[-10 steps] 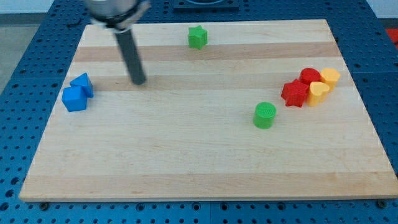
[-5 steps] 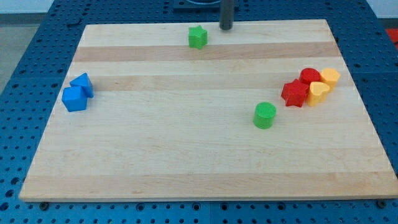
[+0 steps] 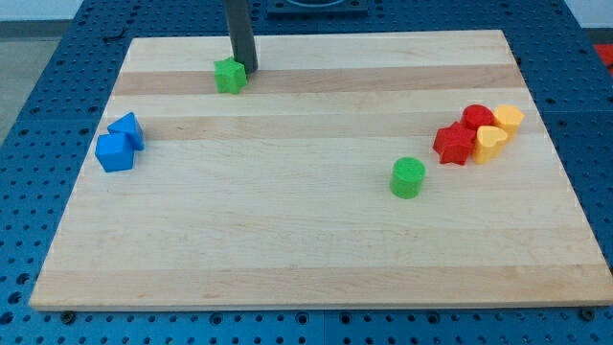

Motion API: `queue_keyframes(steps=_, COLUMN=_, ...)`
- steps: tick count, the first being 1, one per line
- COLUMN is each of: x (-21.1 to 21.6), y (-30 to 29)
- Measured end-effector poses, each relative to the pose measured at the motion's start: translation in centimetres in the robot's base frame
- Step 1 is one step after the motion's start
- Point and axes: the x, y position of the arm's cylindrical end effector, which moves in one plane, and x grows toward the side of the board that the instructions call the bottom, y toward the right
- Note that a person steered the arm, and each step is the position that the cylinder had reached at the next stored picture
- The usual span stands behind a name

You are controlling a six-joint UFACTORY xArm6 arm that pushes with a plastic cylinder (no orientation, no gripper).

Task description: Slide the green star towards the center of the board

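Observation:
The green star (image 3: pixel 230 76) lies near the view's top, left of the board's middle. My tip (image 3: pixel 246 69) stands right against the star's upper right side, touching or nearly touching it. The rod rises straight up out of the view's top. The wooden board (image 3: pixel 287 230) fills most of the view.
A green cylinder (image 3: pixel 408 177) sits right of centre. Two red blocks (image 3: pixel 454 144) (image 3: pixel 477 118) and two yellow blocks (image 3: pixel 490 143) (image 3: pixel 509 119) cluster at the view's right. Two blue blocks (image 3: pixel 115 151) (image 3: pixel 127 127) sit together at the view's left edge.
My tip swept from the top edge right of the star leftwards. The green star has slid left and slightly down with it. The other blocks have not moved.

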Motion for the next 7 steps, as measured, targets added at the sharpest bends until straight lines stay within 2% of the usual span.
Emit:
queue_keyframes(steps=1, x=-1.9, y=-0.7)
queue_keyframes(steps=2, x=-1.0, y=-2.4)
queue_keyframes(steps=5, x=11.4, y=-2.5)
queue_keyframes(steps=6, x=11.4, y=-2.6)
queue_keyframes(steps=7, x=8.9, y=0.1)
